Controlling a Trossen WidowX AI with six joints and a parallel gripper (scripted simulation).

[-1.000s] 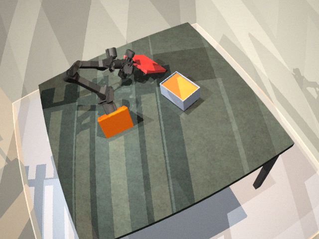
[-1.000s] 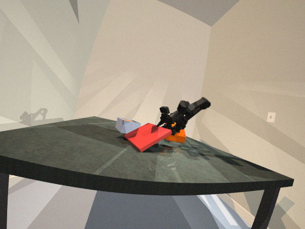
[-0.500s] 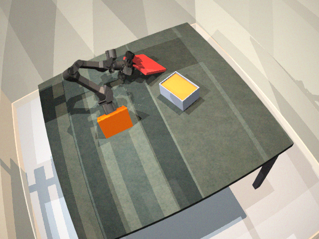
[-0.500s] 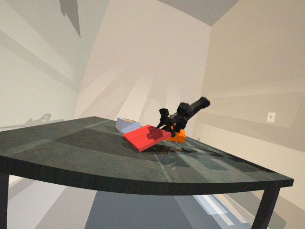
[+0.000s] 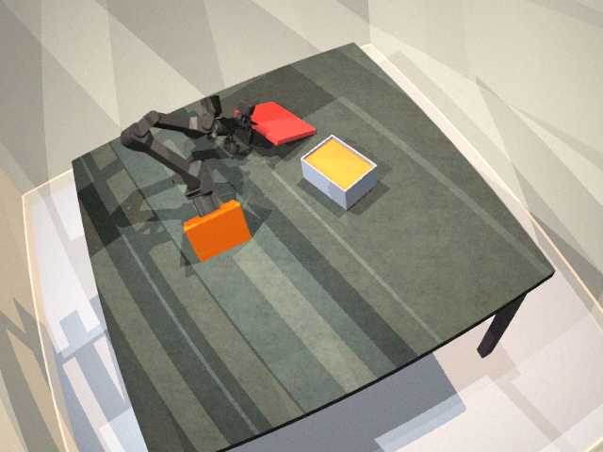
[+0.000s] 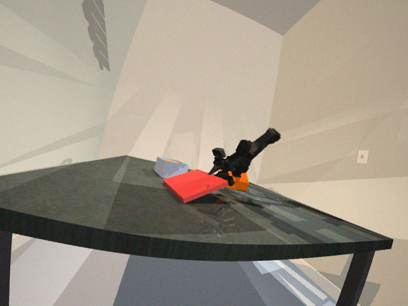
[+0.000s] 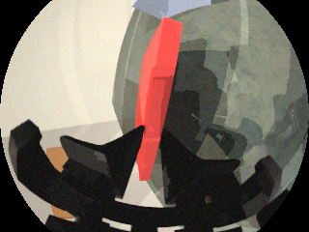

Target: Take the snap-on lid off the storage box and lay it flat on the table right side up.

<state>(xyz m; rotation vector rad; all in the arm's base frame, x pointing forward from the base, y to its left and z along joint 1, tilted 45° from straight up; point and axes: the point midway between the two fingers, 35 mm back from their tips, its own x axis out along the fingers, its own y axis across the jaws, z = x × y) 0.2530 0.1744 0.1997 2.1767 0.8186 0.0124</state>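
The red lid (image 5: 285,122) (image 6: 194,185) (image 7: 163,53) is off the box. It is tilted, broad face up, with the edge by the gripper raised and the far edge lower, over a dark shadow on the table. I cannot tell whether its low edge touches the table. My gripper (image 5: 252,127) (image 6: 221,178) (image 7: 154,131) is shut on the lid's near edge, one finger on each side. The open storage box (image 5: 322,183) (image 6: 169,169) (image 7: 174,6) is pale blue-grey with orange-yellow inside. It stands upright beyond the lid, with a small gap between them in the top view.
An orange block (image 5: 219,234) (image 6: 243,182) stands at the arm's base. The dark green table (image 5: 452,234) (image 6: 82,204) has its back edge close behind the arm and lid in the top view. Striped shadows lie across its top.
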